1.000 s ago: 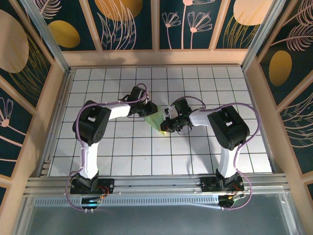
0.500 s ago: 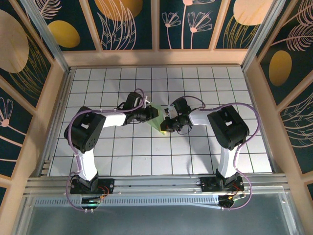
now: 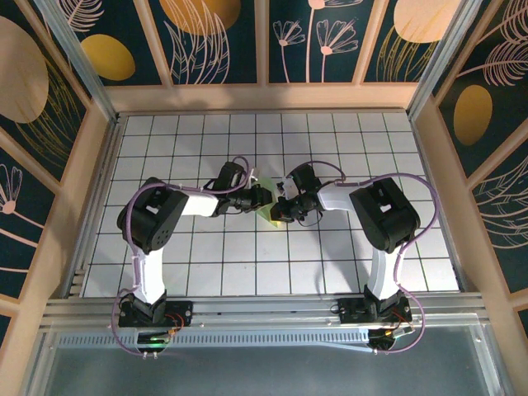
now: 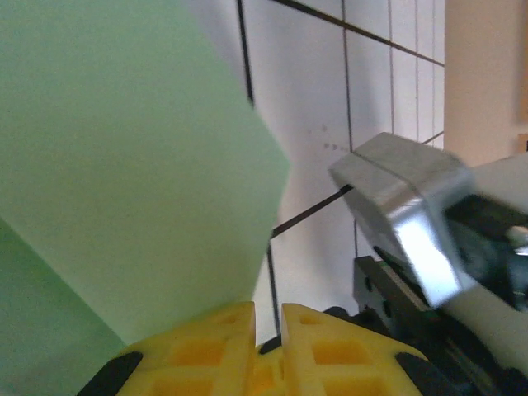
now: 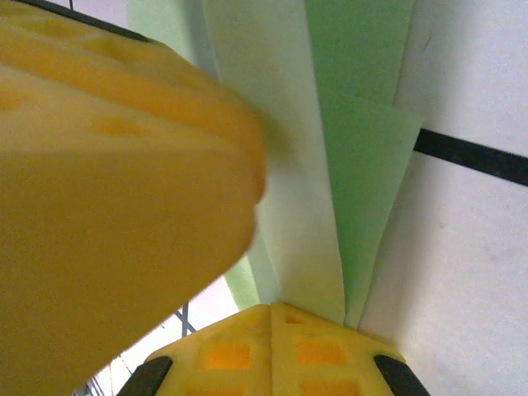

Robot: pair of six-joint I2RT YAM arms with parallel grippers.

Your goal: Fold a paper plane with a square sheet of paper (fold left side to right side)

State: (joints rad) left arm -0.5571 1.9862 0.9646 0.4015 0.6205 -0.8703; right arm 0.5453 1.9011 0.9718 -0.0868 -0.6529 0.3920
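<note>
Wooden-framed walls (image 3: 264, 97) with dark panels painted with leaves and gold discs enclose a white surface ruled into grid tiles (image 3: 206, 268). Two black-and-white arms stand at its near edge. The left arm (image 3: 153, 219) and the right arm (image 3: 384, 214) both bend inward, and their wrists meet near the middle of the surface.

From above, the left claw (image 3: 261, 198) and the right claw (image 3: 281, 211) sit just beside each other. A thin pale-green sheet of paper (image 3: 266, 213) lies between them and partly beneath them, and little of it shows past the wrists.

In the left wrist view, a broad flap of the pale-green sheet of paper (image 4: 124, 165) rises close to the lens. It covers the left half of the view, with one blunt corner standing over the tiles. Its lower edge comes down onto the yellow fingers of the left claw (image 4: 268, 309), which are drawn almost together with a thin slit between them. Whether the paper is nipped in that slit cannot be told. The grey metal body of the right claw (image 4: 412, 214) sits just to the right.

In the right wrist view, the paper (image 5: 363, 165) shows several folded layers in lighter and darker green. The layers narrow toward the yellow fingers of the right claw (image 5: 272, 309). Those fingers are pressed fully together, with their tips against the paper where the layers converge. A blurred yellow finger of the left claw (image 5: 124, 181) looms over the upper left, overlapping the paper's edge. White tile and a black grid line (image 5: 478, 157) show to the right of the paper.
</note>
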